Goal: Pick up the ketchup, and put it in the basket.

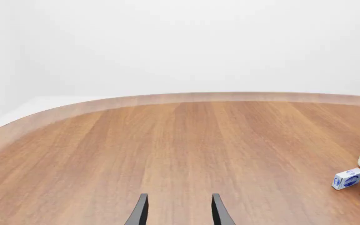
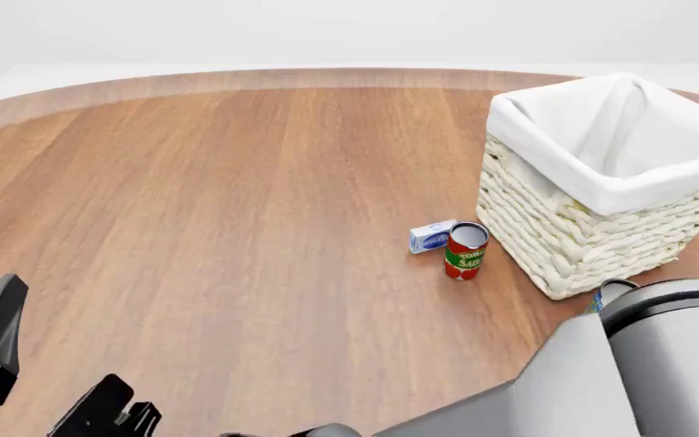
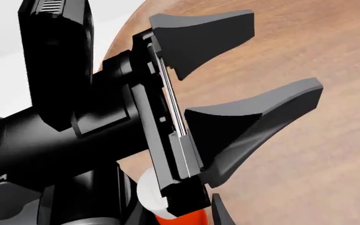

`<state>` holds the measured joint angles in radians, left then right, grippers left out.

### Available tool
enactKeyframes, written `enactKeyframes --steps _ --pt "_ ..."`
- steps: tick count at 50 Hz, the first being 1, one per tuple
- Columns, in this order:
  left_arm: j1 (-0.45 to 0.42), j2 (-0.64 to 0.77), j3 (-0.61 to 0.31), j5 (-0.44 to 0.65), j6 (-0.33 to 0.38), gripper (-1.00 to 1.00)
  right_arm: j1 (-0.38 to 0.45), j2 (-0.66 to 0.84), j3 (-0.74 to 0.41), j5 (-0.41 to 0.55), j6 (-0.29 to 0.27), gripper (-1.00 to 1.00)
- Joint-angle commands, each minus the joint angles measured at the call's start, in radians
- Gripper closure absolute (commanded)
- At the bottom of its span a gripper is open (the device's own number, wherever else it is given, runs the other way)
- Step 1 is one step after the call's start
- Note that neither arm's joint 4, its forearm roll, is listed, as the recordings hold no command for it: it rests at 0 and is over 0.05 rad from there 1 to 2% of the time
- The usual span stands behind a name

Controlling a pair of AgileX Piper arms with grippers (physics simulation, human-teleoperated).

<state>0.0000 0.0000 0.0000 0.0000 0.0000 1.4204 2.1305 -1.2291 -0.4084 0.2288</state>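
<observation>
So most of this shot is just the right gripper (image 3: 286,56), a big black thing hanging over the wooden table (image 3: 330,154). Its two fingers (image 3: 211,42) are spread well apart with nothing but bare wood between them. Right below the gripper's body you can see the white cap and a bit of the red-orange ketchup (image 3: 174,219) poking out. Just beside the bottle there's one dark pointed tip (image 3: 221,213). Can't tell if it's touching the bottle.
</observation>
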Motion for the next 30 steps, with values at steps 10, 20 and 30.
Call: enactKeyframes --steps 10,20,30 --pt "0.000 0.000 0.000 0.000 0.000 -1.00 -0.001 0.026 -0.036 0.017 -0.001 -1.00" --pt "0.000 0.000 0.000 0.000 0.000 -1.00 0.004 0.017 -0.027 0.011 -0.003 1.00" --pt "0.000 0.000 0.000 0.000 0.000 -1.00 -0.004 0.010 -0.014 0.001 0.002 1.00"
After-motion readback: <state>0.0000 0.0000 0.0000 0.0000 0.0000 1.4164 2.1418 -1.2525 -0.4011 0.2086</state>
